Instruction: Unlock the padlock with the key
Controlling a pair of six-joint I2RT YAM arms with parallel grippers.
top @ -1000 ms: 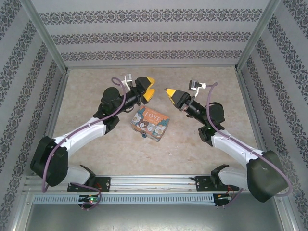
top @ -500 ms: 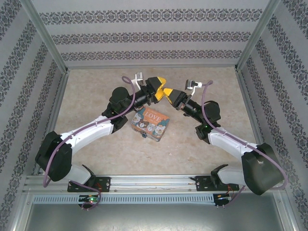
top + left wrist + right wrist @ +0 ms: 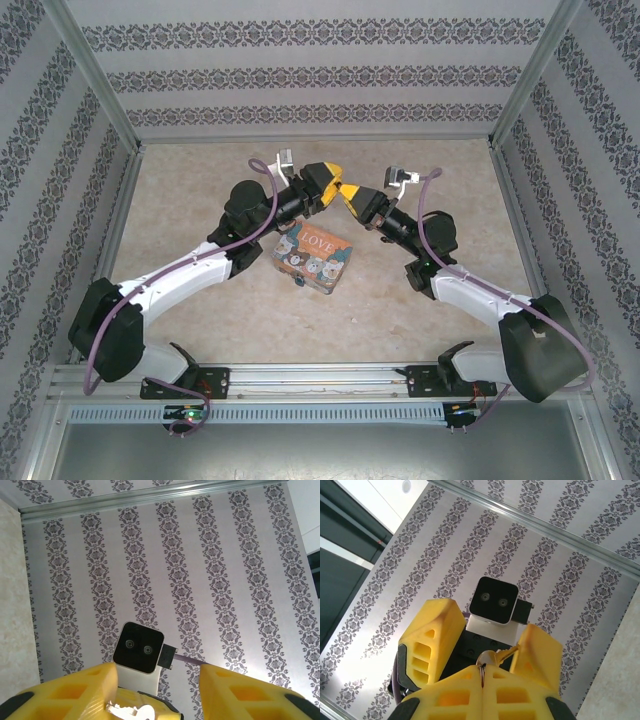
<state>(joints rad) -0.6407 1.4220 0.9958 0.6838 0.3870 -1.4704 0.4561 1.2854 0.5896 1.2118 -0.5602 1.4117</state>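
The small silvery key [image 3: 499, 655] is pinched by its head between the tips of my shut right gripper [image 3: 483, 674], held up above the table. Its blade [image 3: 131, 712] points at my left gripper [image 3: 157, 700]. That gripper's yellow fingers [image 3: 434, 639] stand apart on either side of the key, and the blade's tip touches one of them. From above, the left gripper [image 3: 333, 187] and the right gripper [image 3: 351, 196] meet tip to tip behind the tin. The tiny teal padlock [image 3: 299, 284] lies on the table at the middle of the tin's near side.
The colourful "LOVE" tin box [image 3: 312, 257] lies on the beige table [image 3: 200, 190] below the two grippers. Patterned walls [image 3: 320, 80] enclose the table on three sides. A metal rail [image 3: 320, 378] runs along the near edge by the arm bases.
My left arm has swung right until its fingers straddle the key, and its jaws have narrowed. The right gripper shifted slightly left to meet it, still holding the key.
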